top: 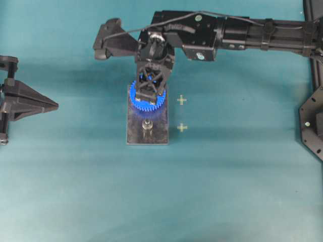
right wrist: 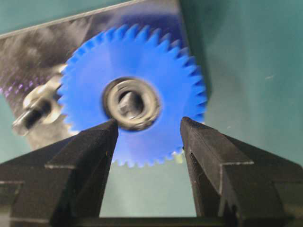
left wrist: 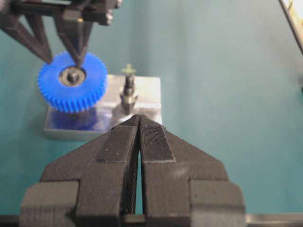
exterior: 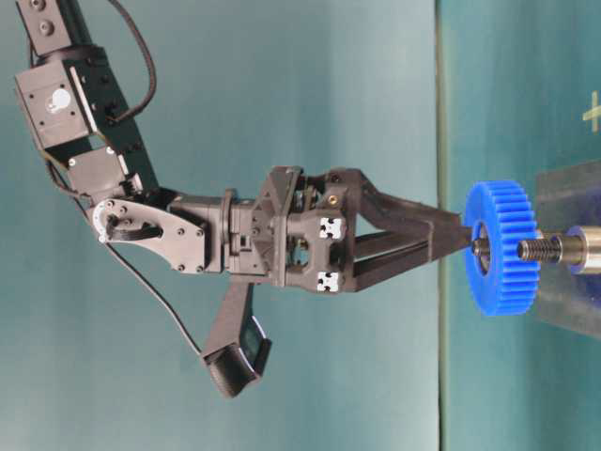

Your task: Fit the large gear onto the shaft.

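The large gear is a bright blue toothed wheel lying flat over the far end of the dark metal plate. The tip of the shaft shows inside its dark hub hole. My right gripper hangs straight above the gear, open. One fingertip is by the hub and the other stands over the rim, and neither clamps the wheel. From the side, the gear sits a little above the plate. My left gripper is shut on nothing, well to the left of the plate.
A second bare pin stands on the near half of the plate, close beside the gear's teeth. Two yellow crosses mark the teal tabletop just right of the plate. The right arm spans the top of the overhead view.
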Robot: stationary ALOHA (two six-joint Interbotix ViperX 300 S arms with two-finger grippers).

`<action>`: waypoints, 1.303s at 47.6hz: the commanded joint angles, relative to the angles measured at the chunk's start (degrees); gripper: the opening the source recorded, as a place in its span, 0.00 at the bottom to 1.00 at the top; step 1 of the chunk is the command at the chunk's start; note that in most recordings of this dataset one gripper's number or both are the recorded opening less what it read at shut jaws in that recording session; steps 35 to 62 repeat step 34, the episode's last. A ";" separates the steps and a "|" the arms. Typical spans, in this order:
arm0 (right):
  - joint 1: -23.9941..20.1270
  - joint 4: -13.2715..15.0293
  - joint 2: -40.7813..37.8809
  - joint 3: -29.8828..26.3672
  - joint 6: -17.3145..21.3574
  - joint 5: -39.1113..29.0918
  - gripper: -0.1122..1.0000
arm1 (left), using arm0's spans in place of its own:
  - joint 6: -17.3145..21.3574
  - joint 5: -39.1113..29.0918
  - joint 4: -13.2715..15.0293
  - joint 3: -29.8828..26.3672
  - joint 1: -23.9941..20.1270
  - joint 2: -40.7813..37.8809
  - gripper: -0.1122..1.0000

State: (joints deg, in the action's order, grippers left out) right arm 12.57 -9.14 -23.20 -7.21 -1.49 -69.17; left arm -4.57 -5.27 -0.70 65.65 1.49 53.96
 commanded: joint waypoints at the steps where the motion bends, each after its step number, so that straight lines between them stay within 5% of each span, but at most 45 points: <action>1: -0.35 -0.18 2.99 0.18 -0.09 0.00 0.64 | -0.18 0.18 -0.18 -0.70 0.00 -0.18 0.10; 62: -0.88 -0.18 6.42 0.35 0.62 -0.62 0.64 | -0.18 0.26 -0.18 -0.62 0.00 -0.18 0.10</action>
